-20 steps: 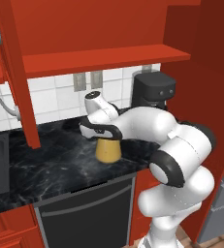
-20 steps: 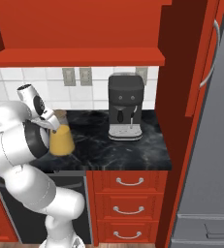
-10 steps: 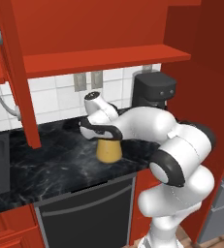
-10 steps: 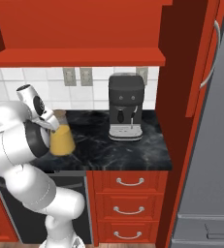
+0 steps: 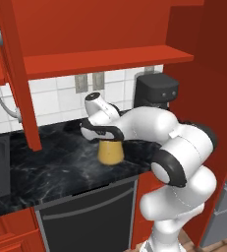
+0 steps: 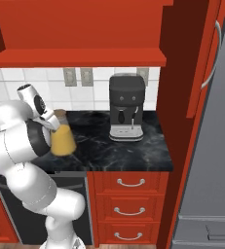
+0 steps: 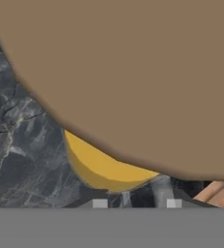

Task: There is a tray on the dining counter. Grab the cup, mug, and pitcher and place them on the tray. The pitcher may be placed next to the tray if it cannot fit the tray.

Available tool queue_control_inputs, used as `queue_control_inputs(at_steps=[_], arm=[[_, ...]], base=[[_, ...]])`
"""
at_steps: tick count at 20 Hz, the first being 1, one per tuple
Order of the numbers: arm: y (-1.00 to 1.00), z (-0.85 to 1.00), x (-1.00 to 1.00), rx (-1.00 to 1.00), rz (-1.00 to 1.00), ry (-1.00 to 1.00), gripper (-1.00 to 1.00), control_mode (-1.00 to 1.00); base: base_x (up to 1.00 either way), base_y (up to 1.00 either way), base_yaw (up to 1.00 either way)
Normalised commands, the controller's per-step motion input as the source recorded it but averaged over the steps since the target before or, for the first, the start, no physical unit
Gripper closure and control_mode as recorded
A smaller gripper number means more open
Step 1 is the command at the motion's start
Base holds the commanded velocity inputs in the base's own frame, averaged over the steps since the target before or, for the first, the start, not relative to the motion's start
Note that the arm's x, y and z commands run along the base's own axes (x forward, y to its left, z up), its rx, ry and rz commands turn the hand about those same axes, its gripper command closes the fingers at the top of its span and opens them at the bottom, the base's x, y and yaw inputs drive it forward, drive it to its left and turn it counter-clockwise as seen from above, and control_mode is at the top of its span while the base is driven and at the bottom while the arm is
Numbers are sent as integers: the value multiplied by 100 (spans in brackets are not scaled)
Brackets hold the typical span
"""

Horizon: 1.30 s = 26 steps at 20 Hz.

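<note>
On veined black worktop point(image 5: 51, 170), claw point(image 5: 103, 134) sits beside tapering glass pitcher point(image 5: 110, 152).

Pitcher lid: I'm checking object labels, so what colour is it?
Tan, like cork; the pitcher lid shows best in the hand view.

Pitcher point(image 5: 109, 152) is standing near the front edge of the black worktop point(image 5: 46, 167), with the gripper point(image 5: 103, 134) sitting beside its lid. Open worktop is lying to its left and toward the wall, giving room to pass. To the right, the coffee machine point(image 6: 126, 113) is blocking the far end against the red side panel point(image 6: 179, 82). Overhead, the red shelf point(image 5: 110, 60) is capping the lift. A red upright point(image 5: 20, 78) is hanging down at far left.
</note>
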Motion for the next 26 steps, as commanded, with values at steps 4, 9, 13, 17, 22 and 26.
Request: queue_control_inputs(at_steps=[4,9,13,17,22,26], arm=[[-16,-47,-12,0,0,0,100,-100],[-9,-20,-44,0,0,-4,100,-100],[-6,1,-63,0,0,-15,100,-100],[-10,25,-26,0,0,-18,100,-100],[-19,63,-12,0,0,-16,100,-100],[-23,99,-21,0,2,-5,100,-100]], base=[[0,0,0],[0,0,0],[0,0,0],[0,0,0],[0,0,0],[0,0,0]])
